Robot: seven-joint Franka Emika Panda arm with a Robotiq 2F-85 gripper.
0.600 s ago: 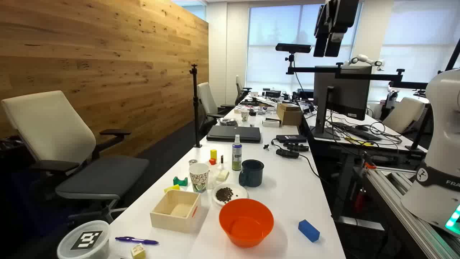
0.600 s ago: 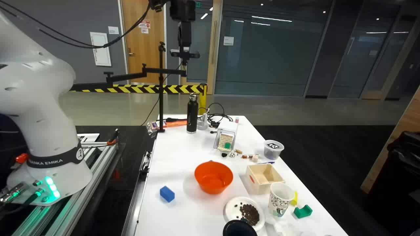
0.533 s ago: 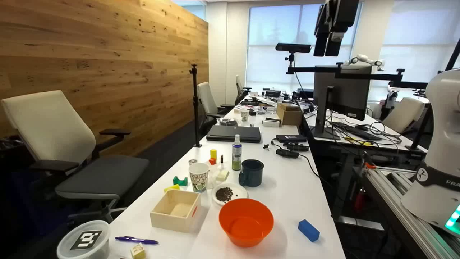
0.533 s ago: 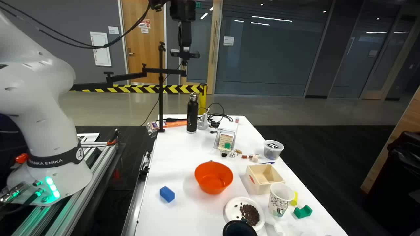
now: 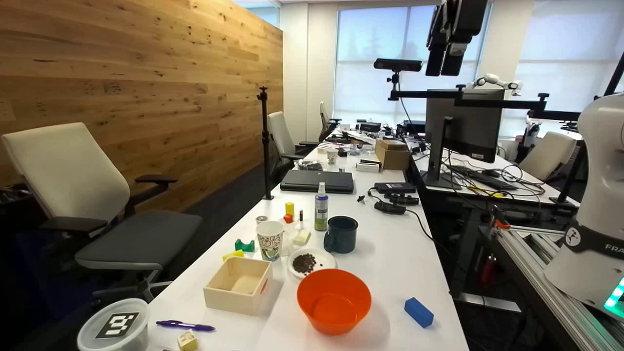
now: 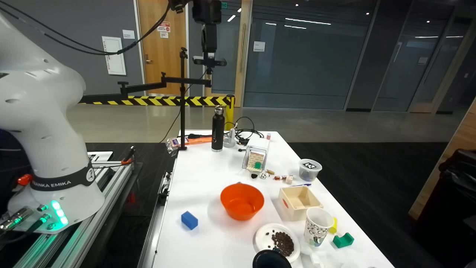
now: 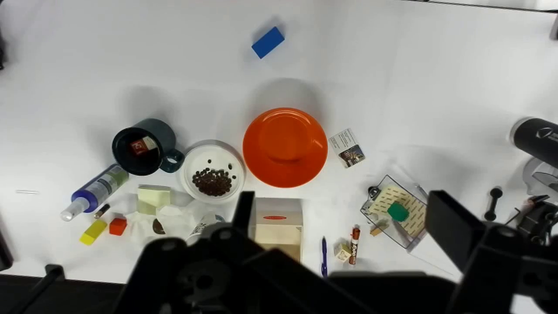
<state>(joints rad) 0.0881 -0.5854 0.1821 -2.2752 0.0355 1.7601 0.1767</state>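
Observation:
My gripper (image 7: 342,204) is open in the wrist view, its black fingers wide apart with nothing between them. It hangs high above the white table, and also shows at the top of both exterior views (image 5: 444,66) (image 6: 209,48). Below it in the wrist view lie an orange bowl (image 7: 285,148), a light wooden box (image 7: 279,218) partly hidden by a finger, a purple pen (image 7: 324,257), a brown marker (image 7: 354,245) and a small printed cube (image 7: 342,251). A blue block (image 7: 268,42) lies beyond the bowl. The gripper touches none of them.
A white plate of dark beans (image 7: 213,174), a dark mug (image 7: 146,146) and a spray bottle (image 7: 93,192) stand to one side. A clear container (image 7: 396,213) and a black bottle (image 7: 538,139) stand opposite. A black camera arm (image 6: 148,85) crosses above the table edge.

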